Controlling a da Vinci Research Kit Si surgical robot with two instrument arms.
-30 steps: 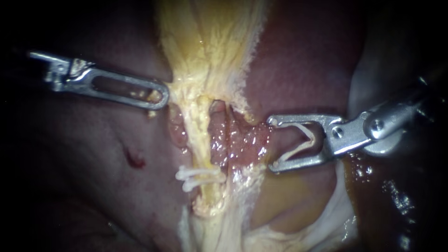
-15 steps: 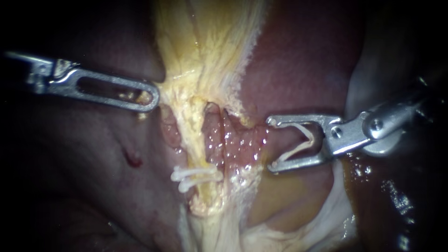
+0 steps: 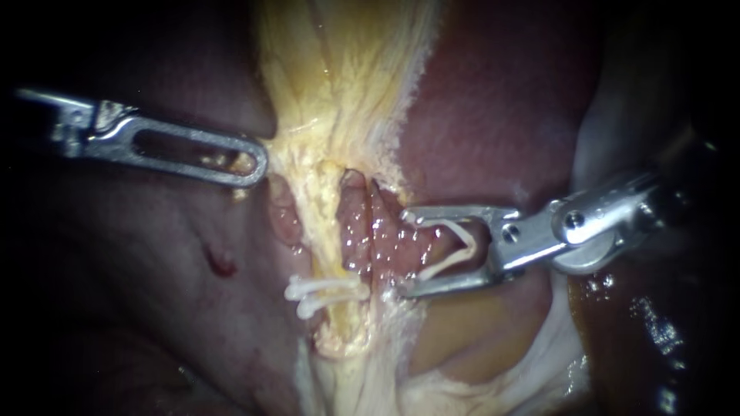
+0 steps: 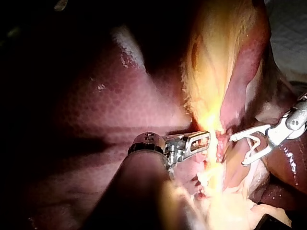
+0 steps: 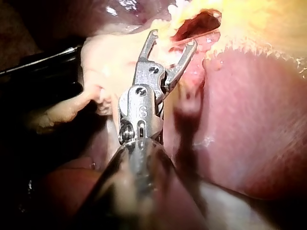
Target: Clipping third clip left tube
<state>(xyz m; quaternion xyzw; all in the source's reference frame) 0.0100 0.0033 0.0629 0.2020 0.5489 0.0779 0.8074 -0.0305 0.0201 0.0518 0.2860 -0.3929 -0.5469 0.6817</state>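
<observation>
Our right instrument (image 3: 401, 253), jaws spread yet gripping an open clip (image 3: 453, 246), touches pink tissue (image 3: 362, 231) beside the left tube (image 3: 324, 223), which bears two clips (image 3: 324, 290). Our left instrument (image 3: 260, 163) clamps yellow tissue (image 3: 339, 77).

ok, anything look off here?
In the endoscope view, a small dark red nick on the liver, left of the two white clips on the tube, looks like a surface wound. Those clips splay apart at their left ends instead of lying parallel. The open clip carried by the right instrument sits straight.
</observation>
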